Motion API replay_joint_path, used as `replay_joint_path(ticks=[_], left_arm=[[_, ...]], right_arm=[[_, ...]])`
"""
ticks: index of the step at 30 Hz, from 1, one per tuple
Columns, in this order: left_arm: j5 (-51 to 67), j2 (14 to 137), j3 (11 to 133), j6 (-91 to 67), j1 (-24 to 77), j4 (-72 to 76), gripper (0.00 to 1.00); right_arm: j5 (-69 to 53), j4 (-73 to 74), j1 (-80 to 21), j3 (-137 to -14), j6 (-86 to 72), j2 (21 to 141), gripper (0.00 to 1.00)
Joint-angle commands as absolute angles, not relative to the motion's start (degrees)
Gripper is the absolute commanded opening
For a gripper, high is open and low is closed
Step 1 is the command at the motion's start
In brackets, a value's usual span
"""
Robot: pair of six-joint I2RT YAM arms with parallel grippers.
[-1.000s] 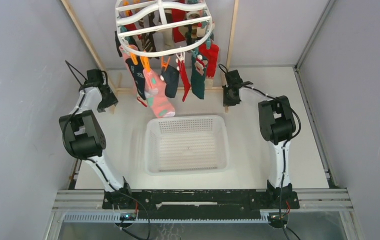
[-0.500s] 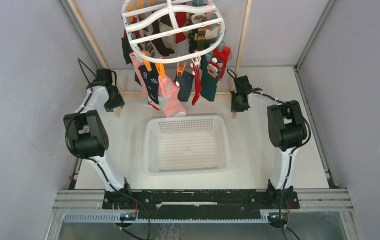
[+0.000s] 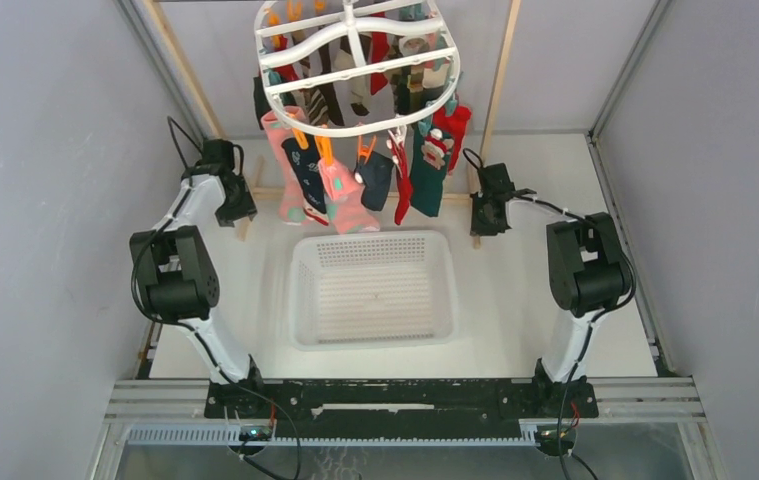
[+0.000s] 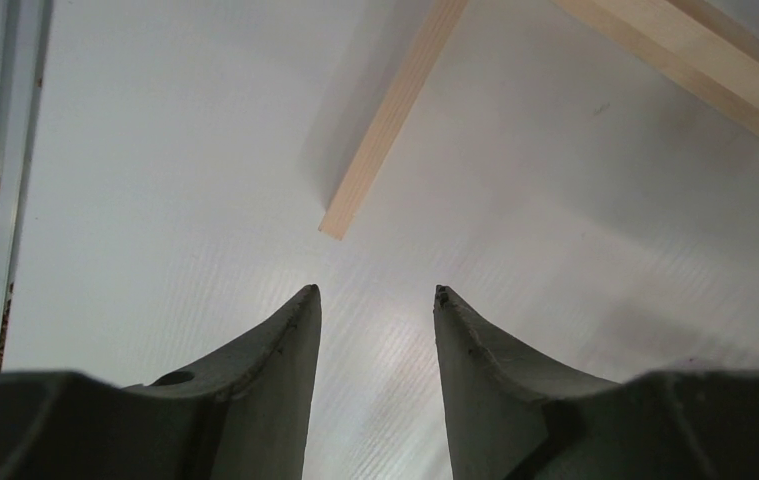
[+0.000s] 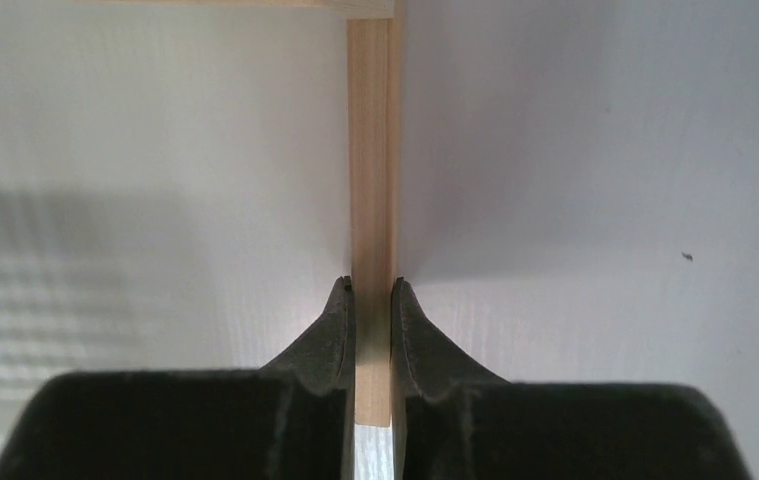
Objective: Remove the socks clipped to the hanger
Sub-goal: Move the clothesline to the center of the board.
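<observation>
The right claw (image 5: 372,290) pinches a wooden stick (image 5: 370,150). The left claw (image 4: 376,292) is spread apart over the table (image 4: 155,150), holding nothing. The socks (image 3: 340,195) hang from the hanger (image 3: 353,45).

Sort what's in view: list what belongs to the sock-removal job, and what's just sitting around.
Job: socks; hanger.
Just around: basket; rack; table.

Bright, even light w/ soft shadows; top view sharp throughout.
</observation>
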State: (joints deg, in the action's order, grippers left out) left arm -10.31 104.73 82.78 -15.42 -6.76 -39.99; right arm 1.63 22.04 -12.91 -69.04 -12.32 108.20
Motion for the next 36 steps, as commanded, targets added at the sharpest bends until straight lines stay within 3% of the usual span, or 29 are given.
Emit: replay_joint_path(ticks=[1, 13, 36], left_arm=[[-10.8, 101.7, 81.0, -14.2, -5.3, -39.8, 0.5], [-8.4, 105.7, 81.3, -12.8, -4.4, -39.8, 0.45], [-4.9, 112.3, 83.6, -11.1, -2.5, -39.9, 0.5]], right_arm=[[2.6, 30.5, -11.2, -65.2, -11.8, 104.4, 0.0], [2.0, 30.8, -8.7, -60.9, -11.3, 100.8, 0.0], [-1.0, 27.3, -6.4, -61.0, -11.8, 100.4, 0.0]])
